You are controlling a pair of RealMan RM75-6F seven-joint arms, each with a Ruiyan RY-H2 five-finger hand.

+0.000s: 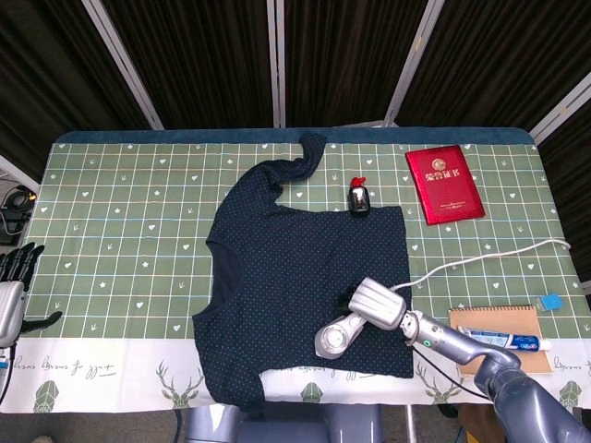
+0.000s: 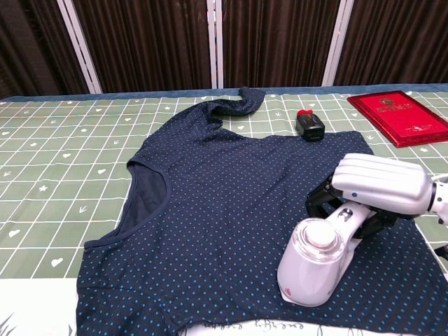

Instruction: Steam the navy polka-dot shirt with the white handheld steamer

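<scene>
1. The navy polka-dot shirt lies flat mid-bench, and your white handheld steamer rests on its lower right corner.
2. Your right hand has its fingers wrapped around the steamer's handle.
3. Your left hand hangs off the bench's left edge, fingers slightly spread, holding nothing.

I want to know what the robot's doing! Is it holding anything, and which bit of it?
The right hand grips the white handheld steamer by its handle. The left hand holds nothing.
</scene>
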